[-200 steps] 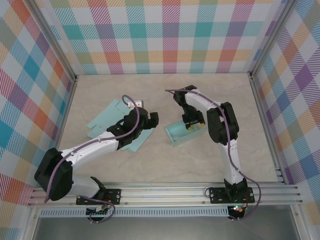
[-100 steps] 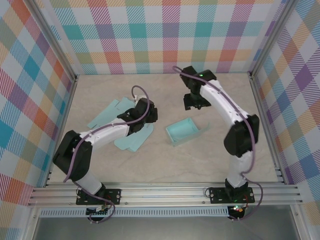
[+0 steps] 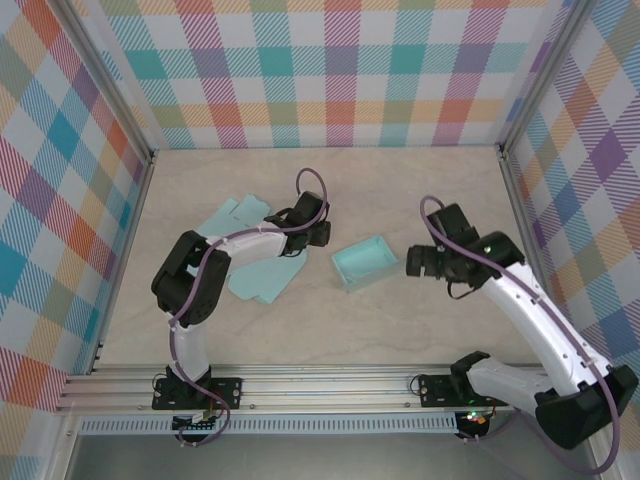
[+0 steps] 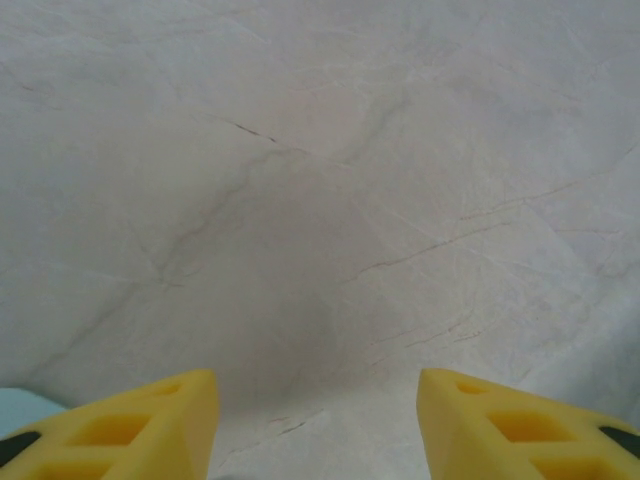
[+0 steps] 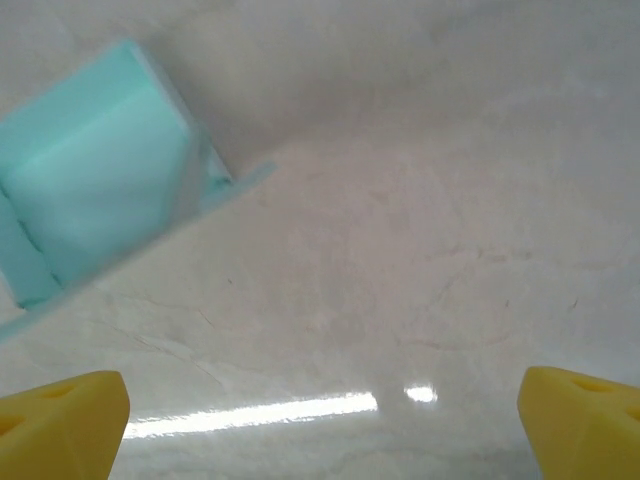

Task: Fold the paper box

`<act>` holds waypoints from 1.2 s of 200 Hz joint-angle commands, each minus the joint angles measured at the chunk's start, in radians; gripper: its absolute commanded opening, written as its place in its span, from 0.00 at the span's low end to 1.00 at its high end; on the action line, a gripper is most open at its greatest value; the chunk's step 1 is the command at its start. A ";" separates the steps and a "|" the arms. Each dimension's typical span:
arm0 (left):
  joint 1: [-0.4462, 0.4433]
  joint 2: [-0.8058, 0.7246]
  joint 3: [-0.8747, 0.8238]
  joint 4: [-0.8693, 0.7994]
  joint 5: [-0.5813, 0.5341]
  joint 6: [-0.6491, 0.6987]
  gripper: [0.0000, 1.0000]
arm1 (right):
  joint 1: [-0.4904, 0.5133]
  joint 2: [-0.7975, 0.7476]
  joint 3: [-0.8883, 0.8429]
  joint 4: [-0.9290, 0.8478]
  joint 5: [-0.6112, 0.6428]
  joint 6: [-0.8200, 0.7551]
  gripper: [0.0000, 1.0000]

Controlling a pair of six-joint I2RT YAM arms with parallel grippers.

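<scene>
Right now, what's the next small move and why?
Probably slide the left jaws toward the partly folded teal box to hold its side. They stand apart over bare table, holding nothing. The box already looks partly folded, and the right jaws are open, clear of it.

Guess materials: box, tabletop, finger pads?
Box: thin matte teal paper or card, judging by sharp creases and thin walls.
Tabletop: glossy marble-look, veined, with glare; stone or laminate, can't tell.
Finger pads: matte yellow plastic with moulded pockets, possibly printed.
</scene>
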 commanded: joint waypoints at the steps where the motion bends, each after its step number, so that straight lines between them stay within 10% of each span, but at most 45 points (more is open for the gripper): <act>1: 0.005 0.031 0.024 0.015 0.076 0.009 0.51 | -0.003 -0.068 -0.149 0.058 -0.051 0.143 1.00; 91: -0.062 0.063 -0.017 0.027 0.129 0.005 0.38 | -0.018 0.045 -0.522 0.726 -0.301 0.312 0.30; 240: -0.271 0.001 -0.228 0.354 0.252 -0.258 0.40 | -0.297 0.640 -0.180 1.053 -0.657 0.078 0.13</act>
